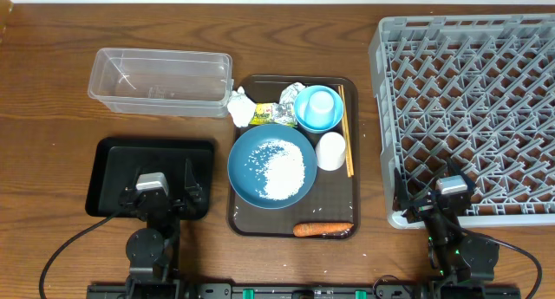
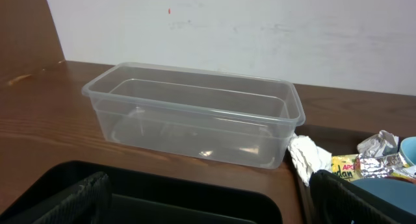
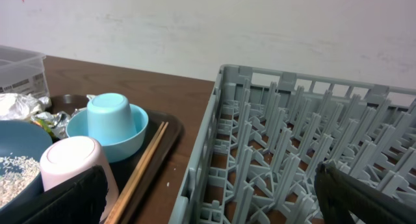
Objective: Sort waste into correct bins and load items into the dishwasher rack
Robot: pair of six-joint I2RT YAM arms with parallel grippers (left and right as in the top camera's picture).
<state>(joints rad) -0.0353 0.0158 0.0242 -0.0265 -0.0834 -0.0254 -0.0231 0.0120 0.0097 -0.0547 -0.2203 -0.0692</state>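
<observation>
Rice (image 1: pixel 282 171) lies loose and white on the large blue plate (image 1: pixel 247 160), which sits on the brown serving tray (image 1: pixel 247 221) in the middle of my desk (image 1: pixel 52 39). An orange carrot (image 1: pixel 323 230) rests along the tray's near edge. At the far end I see crumpled white tissue (image 1: pixel 242 107) touching a yellow-and-silver foil wrapper (image 1: pixel 273 114). The wrapper's yellow panel carries print, only partly readable from my left wrist view. Just right of it a light blue cup (image 1: pixel 322 104) stands upside down inside the light blue bowl (image 1: pixel 302 117). The small white cup (image 1: pixel 330 150) is near that, and the wooden chopsticks (image 1: pixel 345 130) lie along the tray's right side. The clear plastic tub (image 1: pixel 161 104) sits far left. My left tool (image 1: pixel 162 179) hovers over the black tray (image 1: pixel 113 160), fingers spread wide, grasping nothing. My right tool (image 1: pixel 444 188) is likewise released at the near left corner of the grey dishwasher rack (image 1: pixel 468 91).
</observation>
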